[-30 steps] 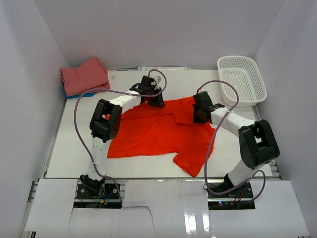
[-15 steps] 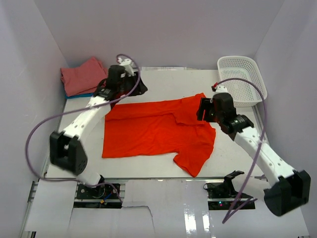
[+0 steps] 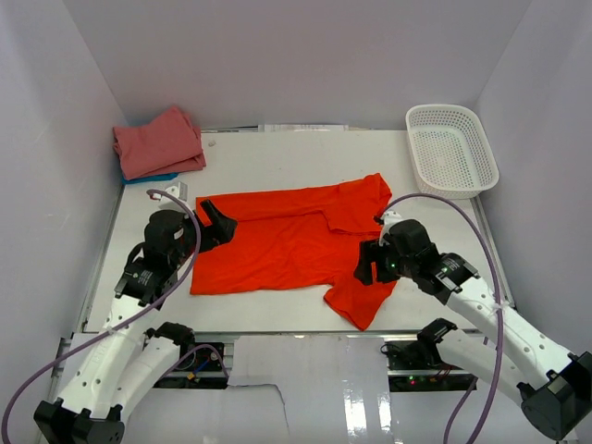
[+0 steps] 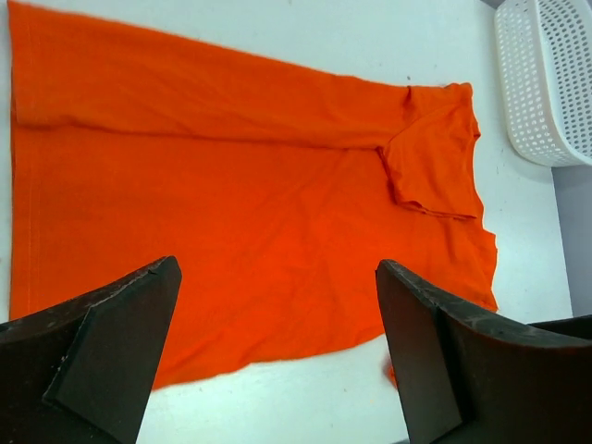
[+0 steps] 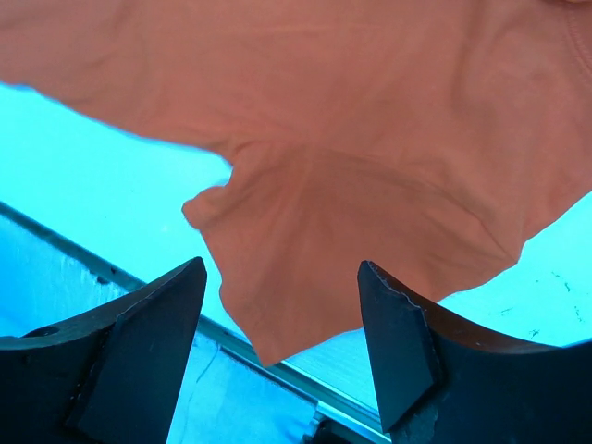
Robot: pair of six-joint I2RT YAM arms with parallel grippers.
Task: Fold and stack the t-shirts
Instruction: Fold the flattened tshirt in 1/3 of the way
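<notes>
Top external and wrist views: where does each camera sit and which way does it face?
Top external: above and behind the bases, looking down at the table, both arms showing.
Left wrist: on the left claw, looking down over the orange-red t-shirt toward the basket; open fingers show.
Right wrist: on the right claw, looking down at the shirt's near edge; open fingers show.
Shared: all show the orange-red t-shirt.

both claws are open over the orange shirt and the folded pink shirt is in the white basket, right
Not quite. The folded pink shirt lies at the far left corner of the table, not in the white basket at the far right; the top view shows it. The rest holds: left claw and right claw are open over the orange shirt.
</notes>
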